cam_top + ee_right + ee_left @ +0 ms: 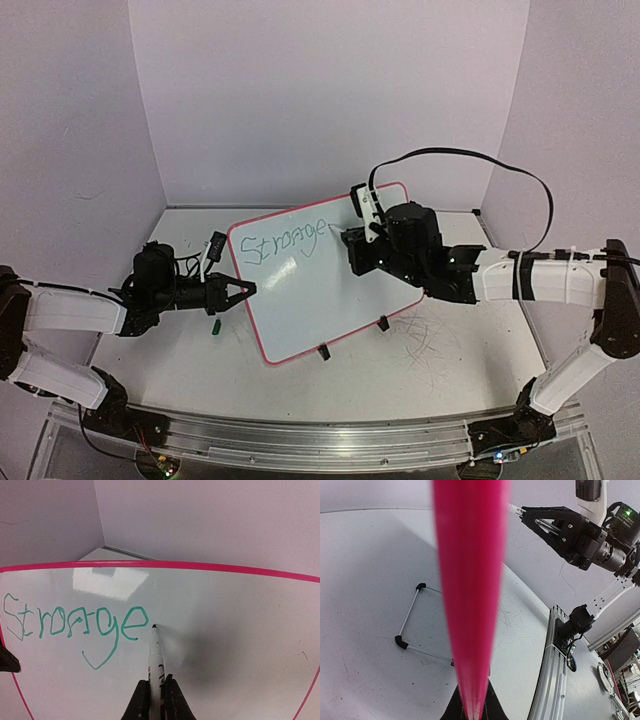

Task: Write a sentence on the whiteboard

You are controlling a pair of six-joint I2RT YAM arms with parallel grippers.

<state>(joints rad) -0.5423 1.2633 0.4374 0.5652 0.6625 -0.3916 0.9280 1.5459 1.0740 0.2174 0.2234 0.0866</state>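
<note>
The whiteboard [320, 290] stands tilted on the table, its red-pink rim [165, 565] along the top edge. My left gripper [245, 288] is shut on the board's left edge; in the left wrist view the rim [470, 580] runs as a blurred pink band between the fingers of that gripper [472, 707]. The sentence [75, 625] in green reads "Stronge" and also shows from above [285, 243]. My right gripper [156, 695] is shut on a white marker [156, 652], whose dark tip touches the board just right of the last "e". From above, the right gripper [350, 245] hovers at the board's upper right.
A small green cap [215, 326] lies on the table below the left gripper. A dark object [217, 246] sits behind the left arm. Two black clip feet [323, 351] hold the board's near edge. Old scribbles [430, 340] mark the table. A metal rail [300, 445] runs along the front.
</note>
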